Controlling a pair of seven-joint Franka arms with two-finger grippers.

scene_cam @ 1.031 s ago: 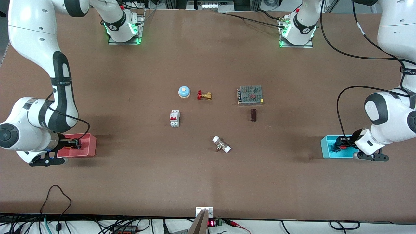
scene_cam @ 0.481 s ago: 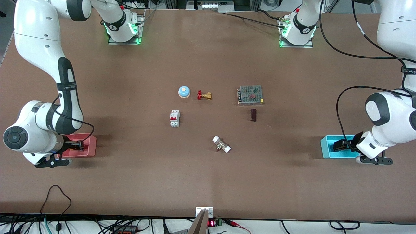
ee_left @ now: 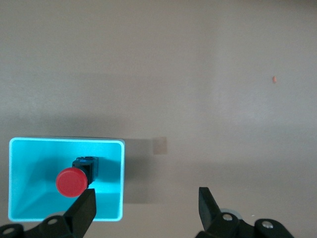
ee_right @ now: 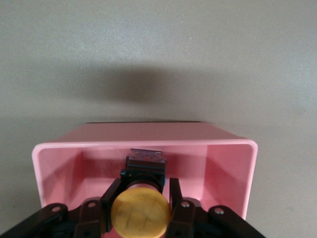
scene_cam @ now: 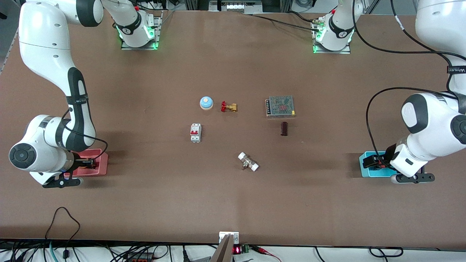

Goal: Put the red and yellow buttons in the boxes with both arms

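red button [ee_left: 72, 180] lay in cyan box [ee_left: 20, 198], left gripper [ee_left: 146, 208] spread, empty. right gripper [ee_right: 141, 198] clamped yellow button [ee_right: 141, 212] inside pink box [ee_right: 225, 163]. next: release, lift out.

A small push-button with a round red cap [ee_left: 71, 182] on a dark square base lies on its side inside a cyan-blue rectangular bin [ee_left: 113, 198], which sits at the left arm's end of the table. A second push-button with a round orange-yellow cap [ee_right: 141, 212] on a dark base is inside a pink-red bin [ee_right: 233, 171] of the same size, which sits at the right arm's end of the table.
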